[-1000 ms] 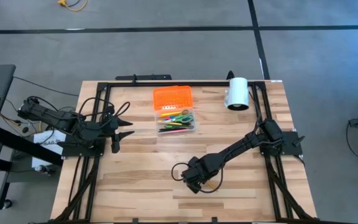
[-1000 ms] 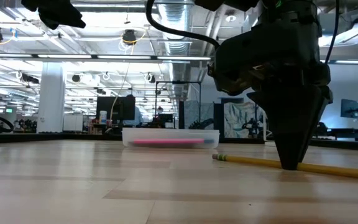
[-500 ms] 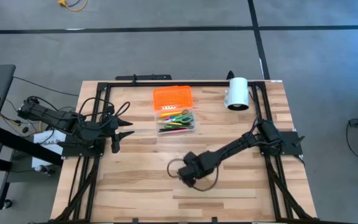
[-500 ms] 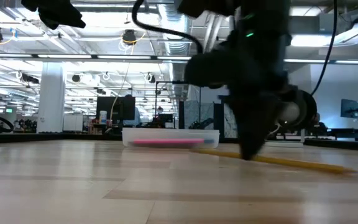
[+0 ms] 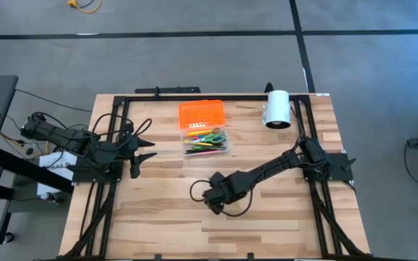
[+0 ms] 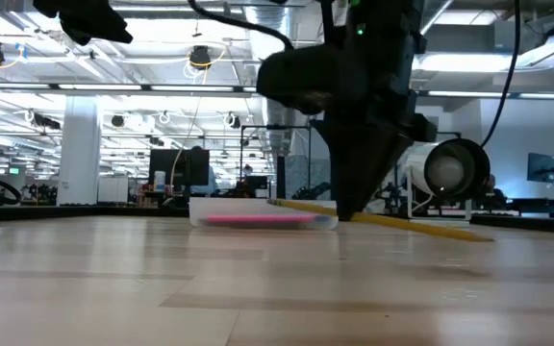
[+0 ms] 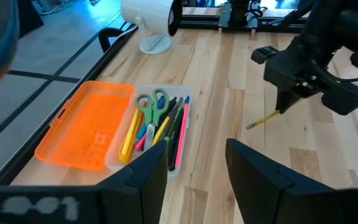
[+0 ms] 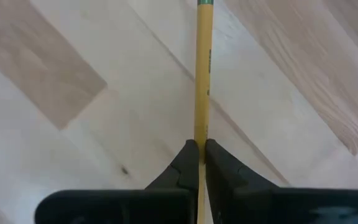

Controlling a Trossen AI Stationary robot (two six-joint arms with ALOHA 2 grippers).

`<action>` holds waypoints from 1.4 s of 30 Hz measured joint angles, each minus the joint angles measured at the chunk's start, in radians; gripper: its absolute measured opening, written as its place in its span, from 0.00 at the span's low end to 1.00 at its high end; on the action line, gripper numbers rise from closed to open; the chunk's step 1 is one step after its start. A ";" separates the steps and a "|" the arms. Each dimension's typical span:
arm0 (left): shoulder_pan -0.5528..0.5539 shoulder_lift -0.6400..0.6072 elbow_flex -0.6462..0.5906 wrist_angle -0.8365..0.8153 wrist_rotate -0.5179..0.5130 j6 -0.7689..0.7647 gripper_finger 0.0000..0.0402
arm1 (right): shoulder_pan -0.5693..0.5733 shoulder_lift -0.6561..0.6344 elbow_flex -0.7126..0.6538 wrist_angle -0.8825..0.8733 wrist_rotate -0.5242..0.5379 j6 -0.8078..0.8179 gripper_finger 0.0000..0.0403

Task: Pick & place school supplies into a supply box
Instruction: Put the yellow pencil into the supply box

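Note:
My right gripper [image 5: 216, 197] [image 6: 349, 213] is over the middle of the table, shut on a yellow pencil [image 8: 202, 74] [image 6: 421, 227]. The supply box is a clear tray [image 5: 207, 141] [image 7: 178, 163] with its orange lid [image 5: 201, 114] open flat on the far side. It rests on the table and holds green-handled scissors [image 7: 151, 106] and several pens and pencils. In the low view the tray [image 6: 263, 213] stands behind the pencil. My left gripper [image 5: 147, 145] [image 7: 197, 177] waits open at the table's left edge. My right gripper pinches the yellow pencil's shaft [image 8: 201, 134] between its two fingertips [image 8: 188, 163], coming from above and pointing down, with the fingers across the pencil. The pencil is lifted clear of the table and slightly tilted, its end toward the box [image 6: 277, 203] higher.
A white cylinder [image 5: 276, 109] [image 7: 151, 15] stands near the far right of the table. Black frame rails [image 5: 194, 96] run along the table's far, left and right sides. Bare wood [image 5: 158, 217] lies on the near side.
My right gripper, staying shut, has moved toward the table's left and far edge, toward the supply box, and has risen. The yellow pencil, which lay on the table, has come up with it and now hangs clear, nearer the tray.

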 joint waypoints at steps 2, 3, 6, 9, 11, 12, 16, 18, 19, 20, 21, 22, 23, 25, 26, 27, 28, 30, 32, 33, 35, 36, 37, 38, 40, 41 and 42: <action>0.000 0.000 0.000 0.000 0.000 -0.001 0.38 | -0.005 0.000 0.010 0.000 0.005 -0.019 0.00; 0.000 0.000 0.000 0.000 0.000 -0.001 0.38 | -0.007 0.000 0.016 0.000 0.011 -0.026 0.00; 0.000 0.000 0.000 0.000 0.000 -0.002 0.38 | -0.016 0.000 0.029 -0.003 0.016 -0.039 0.00; 0.000 0.000 0.000 0.000 0.000 -0.002 0.38 | -0.023 -0.002 0.047 -0.003 0.018 -0.065 0.00; 0.000 0.000 0.000 0.000 0.000 -0.002 0.38 | -0.029 -0.002 0.059 -0.007 0.018 -0.078 0.00; 0.000 0.000 0.000 0.000 0.000 -0.002 0.38 | -0.031 -0.002 0.068 -0.019 0.018 -0.082 0.00; 0.000 0.000 0.000 0.000 0.000 -0.002 0.38 | -0.035 -0.002 0.115 -0.066 0.041 -0.116 0.00; 0.000 0.000 0.000 0.000 0.000 -0.001 0.38 | -0.041 -0.003 0.142 -0.089 0.044 -0.137 0.00; 0.000 0.000 0.000 0.000 0.000 -0.001 0.38 | -0.045 -0.003 0.156 -0.102 0.047 -0.148 0.00; 0.000 0.000 0.000 0.000 0.000 0.000 0.38 | -0.049 -0.003 0.171 -0.113 0.055 -0.157 0.00; 0.000 0.000 0.000 0.000 0.000 0.000 0.38 | -0.053 -0.003 0.186 -0.126 0.065 -0.162 0.00; 0.000 0.000 0.000 0.000 0.000 0.000 0.38 | -0.059 -0.004 0.199 -0.137 0.073 -0.174 0.00; 0.000 0.000 0.000 0.000 0.000 0.000 0.38 | -0.064 -0.005 0.213 -0.145 0.079 -0.184 0.00; 0.000 0.000 0.000 0.000 0.000 0.000 0.38 | -0.074 -0.004 0.243 -0.164 0.092 -0.204 0.00; 0.000 0.000 0.000 0.000 0.000 0.000 0.38 | -0.080 -0.005 0.257 -0.171 0.092 -0.215 0.00; 0.000 0.000 0.000 0.000 0.000 0.000 0.38 | -0.086 -0.005 0.271 -0.177 0.093 -0.226 0.00; 0.000 0.000 0.000 0.000 0.000 0.000 0.38 | -0.091 -0.005 0.283 -0.186 0.097 -0.235 0.00; 0.000 0.000 0.000 0.000 0.001 -0.001 0.38 | -0.098 -0.005 0.305 -0.200 0.113 -0.252 0.00; 0.000 0.000 0.000 0.000 0.001 -0.002 0.38 | -0.107 -0.005 0.326 -0.211 0.123 -0.266 0.00; 0.000 0.000 0.000 0.000 0.001 -0.002 0.38 | -0.111 -0.005 0.335 -0.219 0.124 -0.277 0.00; 0.000 0.000 0.000 0.000 0.002 -0.002 0.38 | -0.120 -0.005 0.351 -0.235 0.124 -0.302 0.00; 0.000 0.000 0.000 0.000 0.002 -0.002 0.38 | -0.125 -0.005 0.355 -0.244 0.124 -0.314 0.00; 0.000 0.000 0.000 0.000 0.003 -0.002 0.38 | -0.131 -0.005 0.357 -0.245 0.125 -0.328 0.00; 0.000 0.000 0.000 0.000 0.003 -0.002 0.38 | -0.138 -0.005 0.357 -0.245 0.126 -0.340 0.00; 0.000 0.000 0.000 0.000 0.003 -0.003 0.38 | -0.155 -0.005 0.357 -0.247 0.127 -0.373 0.00; 0.000 0.000 0.000 0.000 0.003 -0.005 0.38 | -0.165 -0.005 0.357 -0.246 0.127 -0.395 0.00; 0.000 0.000 0.000 0.000 0.003 -0.008 0.38 | -0.177 -0.005 0.357 -0.246 0.127 -0.418 0.00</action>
